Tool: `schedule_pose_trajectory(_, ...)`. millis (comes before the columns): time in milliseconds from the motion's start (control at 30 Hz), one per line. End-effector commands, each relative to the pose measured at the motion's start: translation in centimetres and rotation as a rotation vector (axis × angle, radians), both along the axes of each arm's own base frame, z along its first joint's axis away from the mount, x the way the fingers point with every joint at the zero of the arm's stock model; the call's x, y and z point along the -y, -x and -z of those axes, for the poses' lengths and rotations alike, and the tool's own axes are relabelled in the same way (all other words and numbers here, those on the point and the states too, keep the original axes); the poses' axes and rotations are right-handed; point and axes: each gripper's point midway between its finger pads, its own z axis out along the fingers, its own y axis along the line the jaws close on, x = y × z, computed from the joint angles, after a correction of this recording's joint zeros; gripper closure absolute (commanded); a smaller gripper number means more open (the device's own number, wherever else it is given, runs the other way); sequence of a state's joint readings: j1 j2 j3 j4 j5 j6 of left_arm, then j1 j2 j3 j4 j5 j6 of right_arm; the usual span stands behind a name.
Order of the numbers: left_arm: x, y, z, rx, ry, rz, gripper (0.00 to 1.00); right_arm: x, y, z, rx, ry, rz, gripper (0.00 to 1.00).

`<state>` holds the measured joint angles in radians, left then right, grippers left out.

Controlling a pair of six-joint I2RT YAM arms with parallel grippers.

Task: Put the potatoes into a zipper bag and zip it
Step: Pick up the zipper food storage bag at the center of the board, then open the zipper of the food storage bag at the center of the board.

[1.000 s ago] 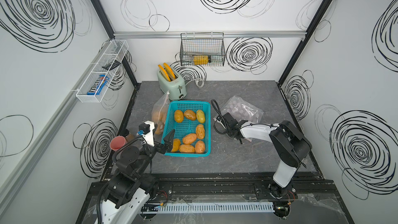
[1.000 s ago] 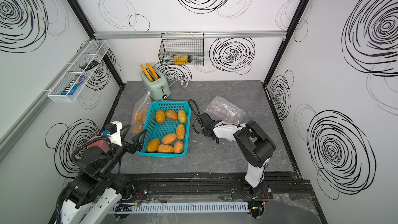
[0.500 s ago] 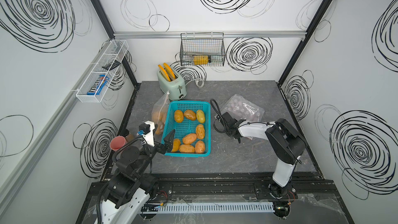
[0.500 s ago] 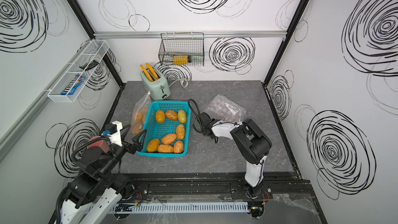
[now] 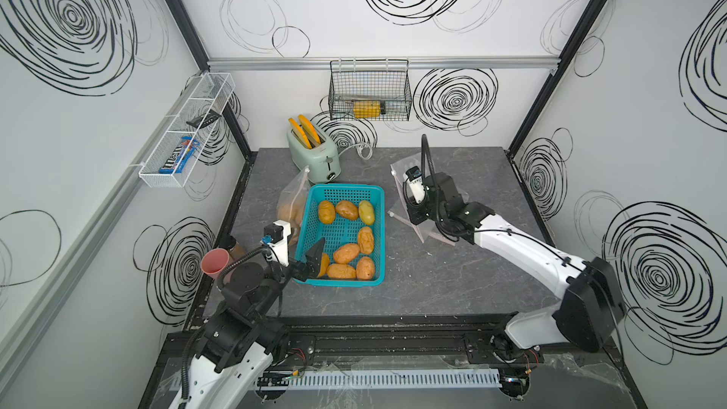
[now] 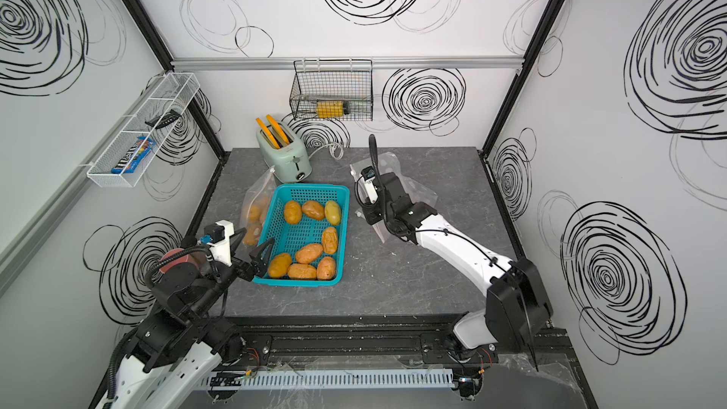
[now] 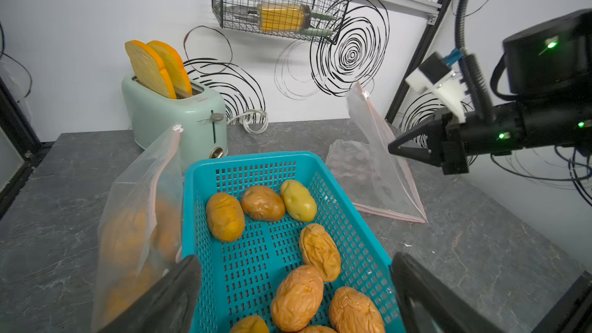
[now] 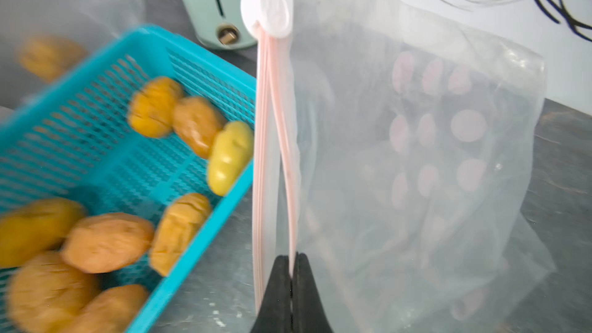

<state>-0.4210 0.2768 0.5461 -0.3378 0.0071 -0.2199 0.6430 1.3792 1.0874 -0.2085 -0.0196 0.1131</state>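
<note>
Several orange-brown potatoes (image 5: 346,253) and one paler yellow-green potato (image 7: 298,200) lie in a teal basket (image 5: 378,230). My right gripper (image 8: 292,257) is shut on the pink zip strip of a clear zipper bag (image 8: 416,155). It holds that edge up right of the basket, and the bag's white slider (image 8: 267,8) is at the far end of the strip. In both top views the bag (image 5: 399,186) (image 6: 387,163) stands tilted under the wrist. My left gripper (image 7: 296,283) hangs open over the basket's near left corner, holding nothing. A second clear bag (image 7: 141,219) holding potatoes leans on the basket's left side.
A mint toaster (image 5: 312,155) with two orange toast slices stands at the back, its cord beside it. A black wire basket (image 5: 369,92) hangs on the back wall and a white wire shelf (image 5: 185,143) on the left wall. A pink cup (image 5: 214,263) sits at the table's left edge.
My right gripper has shut on the bag's zip edge and raised it, so the bag that lay flat now stands up. The left arm has not moved.
</note>
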Motion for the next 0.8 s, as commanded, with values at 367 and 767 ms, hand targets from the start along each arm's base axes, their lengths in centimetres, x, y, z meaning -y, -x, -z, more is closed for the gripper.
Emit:
schedule_pose_trajectory(367,13.8,-0.7,-2.3,-0.102,-0.033,0.397,0.04,-6.8,5.5,-3.3,-0.252,-0.398,-0.201,1.0)
schedule_pose_trajectory(767,14.5,-5.6,1.5,-0.169,-0.002,0.14,0.06,-7.3,6.0,-2.7,-0.269,-0.401,-0.197,1.0)
